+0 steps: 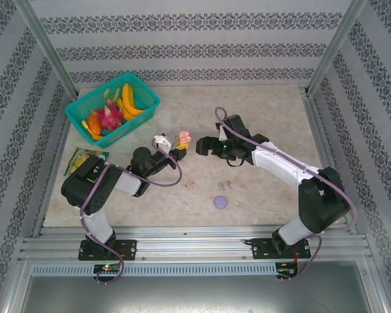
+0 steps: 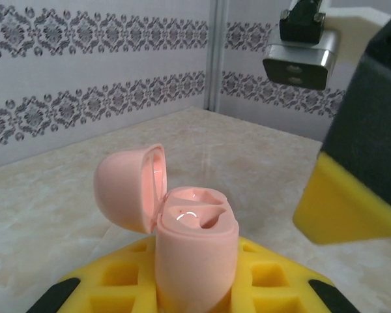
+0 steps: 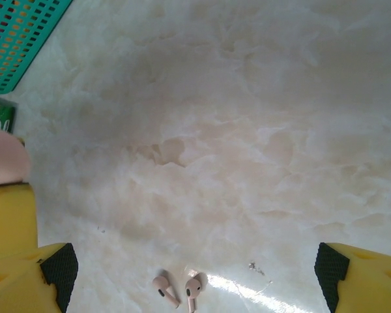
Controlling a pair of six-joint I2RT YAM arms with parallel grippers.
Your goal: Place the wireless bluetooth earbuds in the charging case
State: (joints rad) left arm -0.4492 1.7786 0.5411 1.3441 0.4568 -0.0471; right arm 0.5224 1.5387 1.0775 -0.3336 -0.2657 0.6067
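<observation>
My left gripper is shut on the pink charging case, which it holds upright above the table with its lid swung open to the left. Both sockets look empty. The case hangs mid-table. My right gripper stands open just right of it, nothing between its fingers. Two pale pink earbuds lie side by side on the table below it, also. A lilac pair lies further right.
A round lilac case sits near the table's front. The teal basket of toy fruit stands at the back left, and a green packet lies by the left arm. The right gripper's yellow finger is close beside the pink case.
</observation>
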